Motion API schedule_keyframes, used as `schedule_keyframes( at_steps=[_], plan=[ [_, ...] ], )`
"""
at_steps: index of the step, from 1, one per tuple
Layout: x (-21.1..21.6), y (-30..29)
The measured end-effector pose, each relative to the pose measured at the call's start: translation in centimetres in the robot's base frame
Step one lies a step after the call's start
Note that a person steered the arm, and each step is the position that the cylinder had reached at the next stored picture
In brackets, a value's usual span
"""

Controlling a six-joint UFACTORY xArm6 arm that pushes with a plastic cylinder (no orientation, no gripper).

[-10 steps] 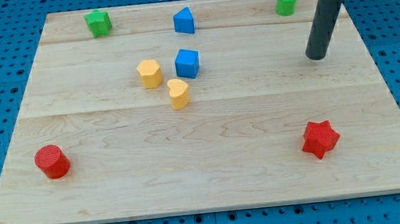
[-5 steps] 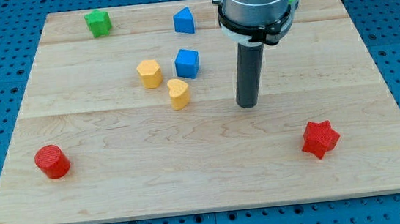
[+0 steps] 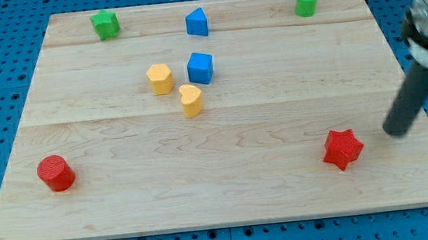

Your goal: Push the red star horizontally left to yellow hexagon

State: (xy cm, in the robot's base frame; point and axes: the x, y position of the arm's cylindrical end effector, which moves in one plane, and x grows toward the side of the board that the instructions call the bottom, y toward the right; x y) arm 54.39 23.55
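The red star (image 3: 343,148) lies near the view's bottom right of the wooden board (image 3: 219,175). The yellow hexagon (image 3: 160,78) sits left of centre, toward the view's top, with a blue cube (image 3: 200,67) to its right and a yellow heart (image 3: 191,100) just below and right of it. My tip (image 3: 395,132) is down at the board's right side, a short way right of the red star and slightly above it, with a gap between them. The rod looks motion-blurred.
A red cylinder (image 3: 55,173) stands at the view's bottom left. A green star (image 3: 105,24), a blue triangular block (image 3: 197,21) and a green cylinder (image 3: 307,2) line the view's top edge. The board's right edge is close to my tip.
My tip went from the upper right to the board's middle, then swung to the lower right, ending just right of the red star. No block has moved.
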Motion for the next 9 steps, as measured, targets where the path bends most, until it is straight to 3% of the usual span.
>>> schedule_keyframes(
  at_steps=[1, 3, 4, 6, 7, 8, 9],
  plan=[
    [1.2, -4.6],
    [-3.9, -19.2],
    [-4.0, -26.6],
    [0.3, -30.8],
    [0.3, -39.6],
    [-0.5, -42.0],
    [-3.8, -40.1]
  ],
)
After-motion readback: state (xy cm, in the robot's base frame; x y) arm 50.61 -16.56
